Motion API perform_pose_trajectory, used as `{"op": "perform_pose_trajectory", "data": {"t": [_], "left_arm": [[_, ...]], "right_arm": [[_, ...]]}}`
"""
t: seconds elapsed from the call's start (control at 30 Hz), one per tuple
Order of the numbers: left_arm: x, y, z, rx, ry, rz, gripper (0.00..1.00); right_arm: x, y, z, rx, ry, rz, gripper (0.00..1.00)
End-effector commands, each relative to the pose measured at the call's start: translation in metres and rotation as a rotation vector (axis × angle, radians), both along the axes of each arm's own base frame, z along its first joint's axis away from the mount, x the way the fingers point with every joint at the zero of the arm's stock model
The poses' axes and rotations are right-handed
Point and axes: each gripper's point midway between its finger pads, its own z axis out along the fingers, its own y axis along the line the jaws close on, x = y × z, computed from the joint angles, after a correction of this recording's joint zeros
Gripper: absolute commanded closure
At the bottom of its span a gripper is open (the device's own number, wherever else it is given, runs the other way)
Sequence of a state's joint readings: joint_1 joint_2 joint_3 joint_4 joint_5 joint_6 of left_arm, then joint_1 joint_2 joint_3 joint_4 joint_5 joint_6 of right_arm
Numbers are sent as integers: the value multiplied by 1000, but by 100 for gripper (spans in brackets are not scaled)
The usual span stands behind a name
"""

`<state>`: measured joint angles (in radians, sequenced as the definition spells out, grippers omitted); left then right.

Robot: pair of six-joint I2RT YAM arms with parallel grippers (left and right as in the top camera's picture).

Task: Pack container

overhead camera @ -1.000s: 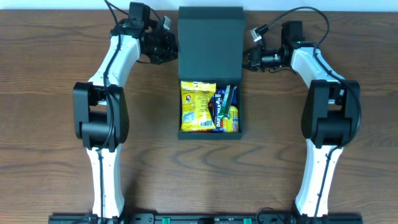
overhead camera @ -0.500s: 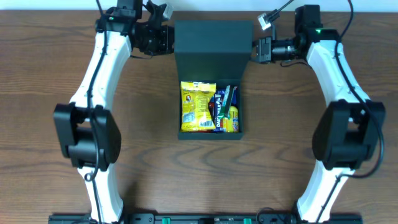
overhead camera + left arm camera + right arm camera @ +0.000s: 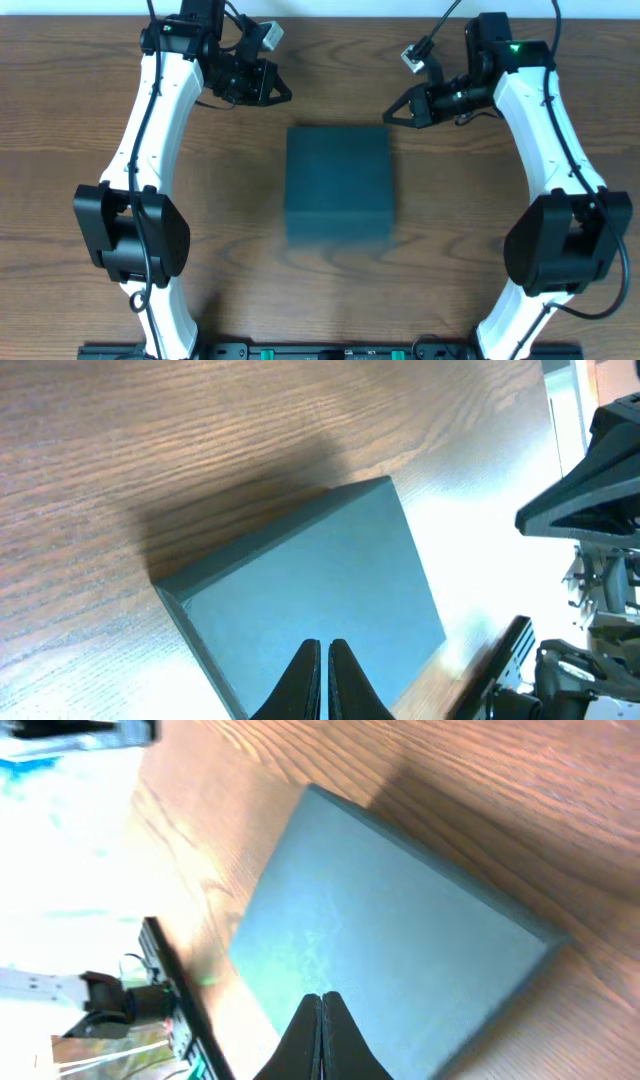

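Dark green-black and matte, the container [image 3: 337, 180] lies on the wooden tabletop [image 3: 80, 120] with its flap lid down flat. The left gripper [image 3: 283, 96] hovers beyond the container's far-left corner and the right gripper [image 3: 390, 114] beyond its far-right corner. Neither touches the box. Both have their fingers pressed together and hold nothing.

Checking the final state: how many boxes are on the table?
1. The box sits in the middle of the table, lid down, with nothing touching it. Whatever is inside is hidden.
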<state>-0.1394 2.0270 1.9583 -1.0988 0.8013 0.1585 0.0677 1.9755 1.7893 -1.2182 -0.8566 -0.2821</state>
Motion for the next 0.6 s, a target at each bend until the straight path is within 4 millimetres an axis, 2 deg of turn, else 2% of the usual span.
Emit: {"op": "perform_pose_trajectory", "data": {"t": [0.0,0.1,0.2,0.3,0.4,0.57], "left_arm": [[0,3,1,23,-9,5,94],[5,15,-9,98,40,103,94],[7,24,-13,145,89,198,94],[2,38,-13,227,114,277,94],[-9,48,-1,300,96,310,94],[-37,44,41,319,-10,302,94]], "right_arm": [[1,-6,4,-67,-53,9,98],[4,-19,-6,-157,-36,-37,99],[8,-41,-17,-310,-24,-106,99],[9,-58,-18,-413,-48,-133,99],[5,-66,-6,-459,-82,-152,99],[-17,-66,40,-411,-152,-187,98]]}}
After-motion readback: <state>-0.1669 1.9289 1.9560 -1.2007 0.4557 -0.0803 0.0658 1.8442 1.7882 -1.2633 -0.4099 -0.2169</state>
